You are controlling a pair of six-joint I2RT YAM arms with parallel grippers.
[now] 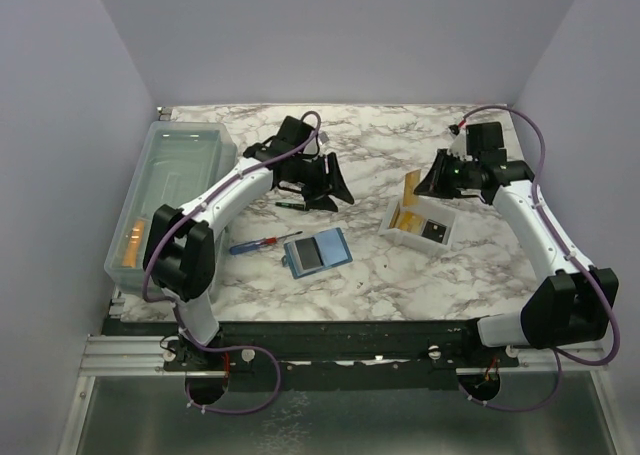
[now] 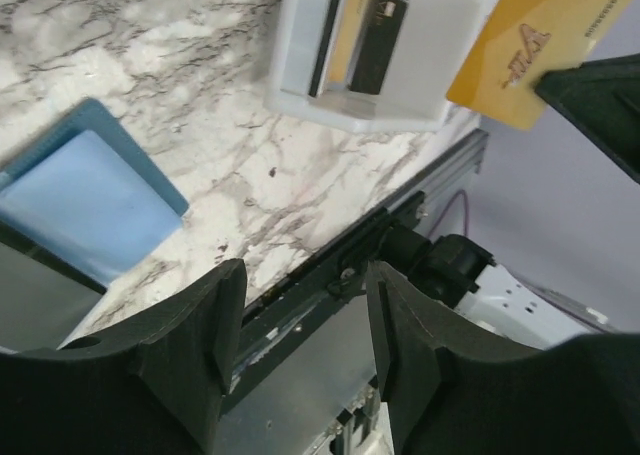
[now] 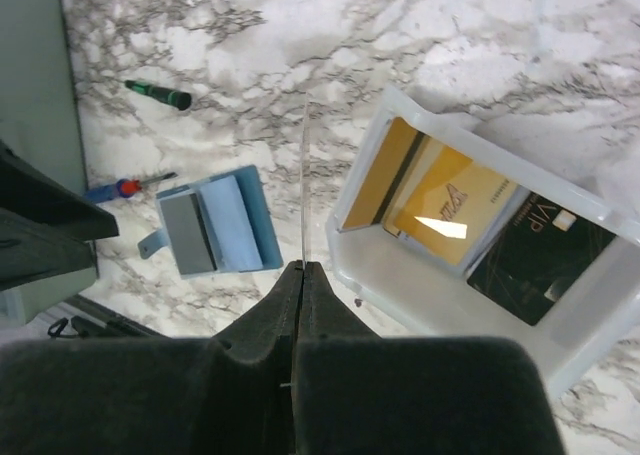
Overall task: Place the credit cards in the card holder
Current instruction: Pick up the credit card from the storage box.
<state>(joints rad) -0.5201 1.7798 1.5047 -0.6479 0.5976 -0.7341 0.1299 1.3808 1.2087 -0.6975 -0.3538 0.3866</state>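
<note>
Pinching a gold credit card [image 2: 530, 50] in right end effector [image 3: 300, 267], prob bound for the open card holder [image 1: 317, 252]; hovering left end effector [image 2: 300, 310] spread, maybe to steady it.

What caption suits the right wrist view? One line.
Edge-on credit card gripped by the right end effector above the card holder and white tray.

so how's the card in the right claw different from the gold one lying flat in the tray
The held card is pinched in the shut right claw, off the table; the tray card rests untouched in the white tray. The held card is held on edge; the tray card lies flat beside a black card. Both are golden-orange rectangles.
</note>
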